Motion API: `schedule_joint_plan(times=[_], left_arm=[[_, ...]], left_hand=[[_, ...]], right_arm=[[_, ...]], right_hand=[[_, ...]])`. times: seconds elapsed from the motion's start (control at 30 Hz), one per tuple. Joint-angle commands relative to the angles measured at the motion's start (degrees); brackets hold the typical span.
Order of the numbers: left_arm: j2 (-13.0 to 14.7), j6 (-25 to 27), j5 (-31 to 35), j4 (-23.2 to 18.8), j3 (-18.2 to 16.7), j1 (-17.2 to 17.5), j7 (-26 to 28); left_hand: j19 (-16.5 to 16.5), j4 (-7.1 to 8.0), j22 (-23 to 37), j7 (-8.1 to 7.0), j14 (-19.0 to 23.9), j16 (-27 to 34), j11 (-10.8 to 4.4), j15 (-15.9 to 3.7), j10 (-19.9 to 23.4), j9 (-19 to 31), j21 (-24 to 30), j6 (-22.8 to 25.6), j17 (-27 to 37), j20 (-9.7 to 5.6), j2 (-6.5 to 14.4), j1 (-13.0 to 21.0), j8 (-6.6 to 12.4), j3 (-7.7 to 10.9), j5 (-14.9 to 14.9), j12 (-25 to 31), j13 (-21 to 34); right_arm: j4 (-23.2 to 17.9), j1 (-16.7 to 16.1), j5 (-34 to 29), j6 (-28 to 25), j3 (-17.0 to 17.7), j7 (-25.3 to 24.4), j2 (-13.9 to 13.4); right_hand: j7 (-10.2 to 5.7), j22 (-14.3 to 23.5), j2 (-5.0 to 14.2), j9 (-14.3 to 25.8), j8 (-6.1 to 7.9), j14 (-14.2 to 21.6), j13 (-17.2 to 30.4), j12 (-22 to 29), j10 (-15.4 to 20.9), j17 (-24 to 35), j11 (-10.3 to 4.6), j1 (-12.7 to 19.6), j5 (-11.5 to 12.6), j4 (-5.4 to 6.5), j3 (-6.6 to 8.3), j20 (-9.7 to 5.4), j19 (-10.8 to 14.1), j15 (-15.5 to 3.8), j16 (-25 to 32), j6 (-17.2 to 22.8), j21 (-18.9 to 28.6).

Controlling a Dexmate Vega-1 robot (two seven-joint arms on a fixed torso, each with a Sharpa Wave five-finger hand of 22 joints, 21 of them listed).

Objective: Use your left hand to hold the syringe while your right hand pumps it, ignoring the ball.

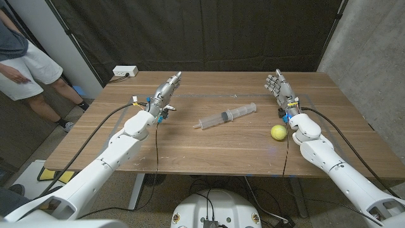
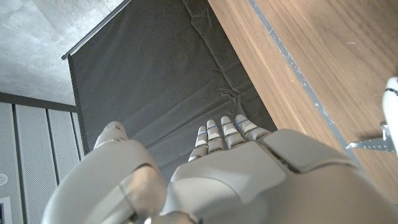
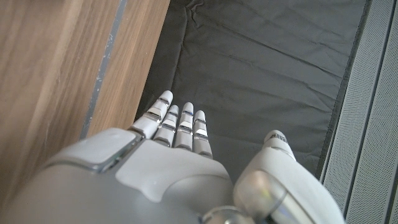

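The syringe [image 1: 226, 116] lies between the empty, straight-fingered left hand [image 1: 166, 92] and right hand [image 1: 280, 88] (touching neither).

Left robot hand [image 1: 166, 89] empty, fingers straight and extended, right robot hand [image 1: 280, 88] empty, fingers spread, both arms outstretched

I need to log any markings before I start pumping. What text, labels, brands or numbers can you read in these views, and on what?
No text can be read.
syringe: dark marks on the barrel, too small to tell whether they are graduations or numbers.
ball: plain yellow-green, no lettering visible.
white box at the table's far corner: no readable label.
left hand and right hand: no readable markings.
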Motion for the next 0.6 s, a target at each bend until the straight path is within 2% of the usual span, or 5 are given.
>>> schedule_joint_plan(times=[0.03, 0.17, 0.27, 0.43, 0.6], left_arm=[[1.21, -2.54, 7.60, -4.36, 2.19, 3.38, 4.08], [0.83, -1.20, 11.67, -6.54, 2.66, 5.07, 8.36], [0.88, 0.46, 12.20, -8.37, 2.76, 6.12, 9.47], [3.22, 7.21, 16.02, -14.92, 2.54, 8.32, 12.86], [5.71, 13.17, 18.57, -20.64, 1.79, 10.16, 14.90]], left_hand=[[4.21, -1.71, 0.33, 0.17, 3.83, 0.82, 0.00, -0.13, 2.96, 0.21, 1.53, 2.32, 0.16, -0.62, 0.03, 3.12, 0.72, 0.23, -0.53, 0.71, 0.29], [5.44, -2.03, 0.35, -0.20, 4.94, 0.93, 0.05, -0.36, 4.21, 0.22, 1.82, 4.00, 0.18, -0.63, -0.19, 3.67, 1.13, 0.08, -0.70, 0.92, 0.29], [5.83, -2.16, 0.35, -0.27, 5.51, 1.01, -0.16, -0.60, 4.60, 0.22, 1.89, 4.57, 0.19, -0.58, -0.28, 3.90, 1.25, 0.02, -0.75, 0.96, 0.29], [5.95, -2.32, 0.36, -0.40, 5.86, 0.95, -0.43, -0.69, 5.22, 0.23, 1.82, 5.00, 0.19, -0.55, -0.35, 4.21, 1.26, -0.05, -0.80, 1.03, 0.29], [5.45, -2.44, 0.36, -0.45, 5.84, 0.80, -0.25, -0.75, 5.30, 0.24, 1.54, 5.16, 0.20, -0.25, -0.32, 4.48, 1.21, -0.06, -0.84, 0.94, 0.30]], right_arm=[[3.03, 1.61, 1.40, 1.03, 1.45, 4.71, -2.46], [6.34, 2.78, 2.58, 2.30, 1.63, 7.81, -2.09], [7.72, 3.29, 3.48, 2.09, 1.72, 9.39, -2.01], [8.42, 3.50, 3.57, 2.32, 1.72, 10.34, -1.99], [6.45, 2.31, 3.63, 2.27, 2.03, 9.07, -1.88]], right_hand=[[0.53, 0.15, 0.20, 0.11, -0.13, -0.17, 0.23, -0.08, -0.38, 0.15, 0.14, 0.68, 0.27, -0.27, 0.14, -0.90, -0.09, 0.12, -0.10, 0.12, -0.32], [0.56, 0.15, 0.25, 0.11, -0.15, -0.11, 0.23, -0.08, -0.34, 0.15, 0.16, 0.68, 0.27, -0.28, 0.14, -0.86, -0.05, 0.09, -0.08, 0.15, -0.38], [0.54, 0.15, 0.28, 0.12, -0.15, -0.08, 0.24, -0.07, -0.28, 0.16, 0.16, 0.67, 0.27, -0.28, 0.13, -0.86, -0.05, 0.10, -0.07, 0.18, -0.42], [0.45, 0.15, 0.30, 0.12, -0.15, -0.07, 0.24, -0.07, -0.24, 0.16, 0.13, 0.67, 0.26, -0.30, 0.11, -0.84, -0.03, 0.12, -0.08, 0.25, -0.50], [0.52, 0.15, 0.33, 0.12, -0.18, 0.01, 0.24, -0.07, -0.18, 0.16, 0.14, 0.69, 0.25, -0.33, 0.11, -0.82, 0.01, 0.20, -0.06, 0.25, -0.56]])
